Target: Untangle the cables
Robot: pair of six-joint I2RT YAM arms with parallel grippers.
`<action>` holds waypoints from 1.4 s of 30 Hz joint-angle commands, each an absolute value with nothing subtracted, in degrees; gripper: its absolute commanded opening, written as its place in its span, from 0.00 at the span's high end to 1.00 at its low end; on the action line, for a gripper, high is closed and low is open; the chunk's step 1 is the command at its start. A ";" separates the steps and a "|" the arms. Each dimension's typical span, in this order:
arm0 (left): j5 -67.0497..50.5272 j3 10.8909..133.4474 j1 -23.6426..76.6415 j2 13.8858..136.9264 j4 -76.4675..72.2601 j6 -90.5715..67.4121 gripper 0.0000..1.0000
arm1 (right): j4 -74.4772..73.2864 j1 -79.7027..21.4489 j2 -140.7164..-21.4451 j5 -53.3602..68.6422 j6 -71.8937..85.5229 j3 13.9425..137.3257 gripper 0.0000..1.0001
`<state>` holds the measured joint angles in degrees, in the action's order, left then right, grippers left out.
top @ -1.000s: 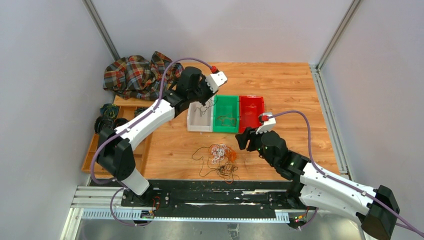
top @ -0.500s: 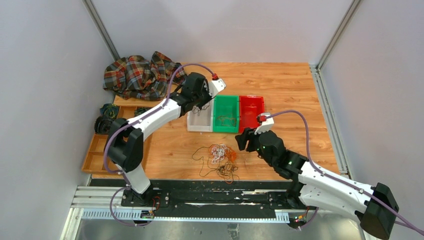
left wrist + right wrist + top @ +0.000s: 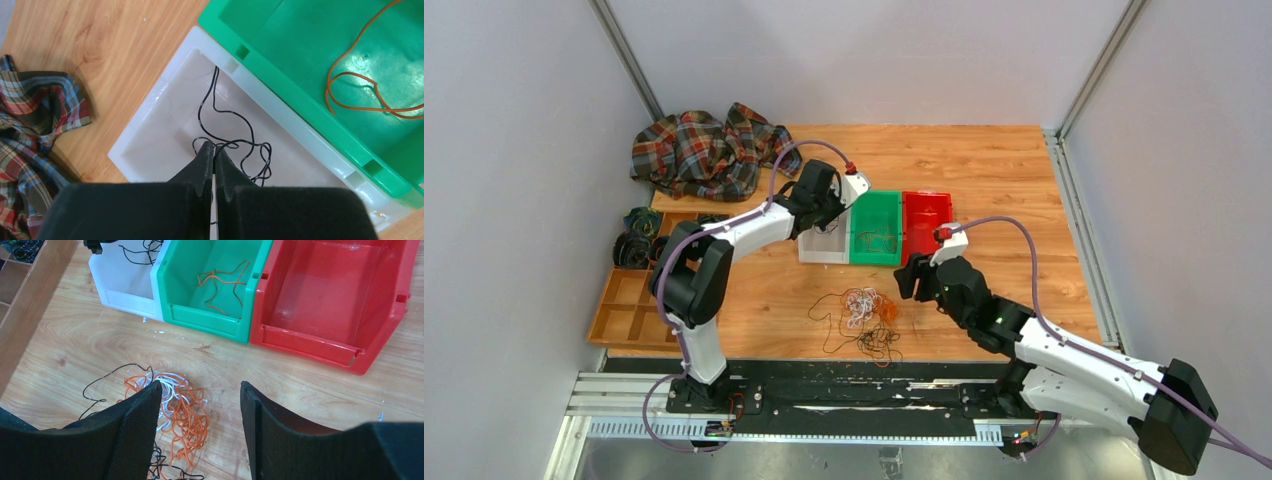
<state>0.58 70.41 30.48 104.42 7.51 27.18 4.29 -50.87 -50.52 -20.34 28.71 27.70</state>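
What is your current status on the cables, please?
Left gripper shut on black cable, over white bin. Right gripper open, above tangled cables on table. Nothing blocking.

Left wrist view: black cable [image 3: 215, 80] in white bin [image 3: 160, 135], 6 o'clock loops hidden behind closed left end effector [image 3: 213, 149]; one strand lost in slit between fingers [image 3: 202, 167]. Green bin [image 3: 300, 40] cut off at 12 and 3 o'clock; orange cable [image 3: 327, 90] runs off 3 o'clock edge. Right wrist view: cable bundle [image 3: 182, 412] partly behind finger [image 3: 132, 435] of right end effector [image 3: 200, 387], cut at 6 o'clock. Top view: bundle strands too small to separate.
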 commanded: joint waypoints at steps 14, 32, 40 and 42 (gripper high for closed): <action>5.11 72.20 31.24 108.79 4.81 29.05 1.00 | 2.11 -46.76 -49.12 -16.79 27.78 30.57 0.41; -3.71 85.49 27.97 105.23 30.59 29.62 0.12 | -0.91 -46.41 -46.05 -16.01 26.96 32.64 0.41; -8.43 95.89 27.69 101.90 48.00 32.45 0.01 | -3.40 -46.41 -48.27 -14.38 27.35 35.07 0.42; -11.96 95.28 27.69 99.20 49.84 32.43 0.02 | -4.94 -46.41 -49.01 -13.96 28.01 35.45 0.42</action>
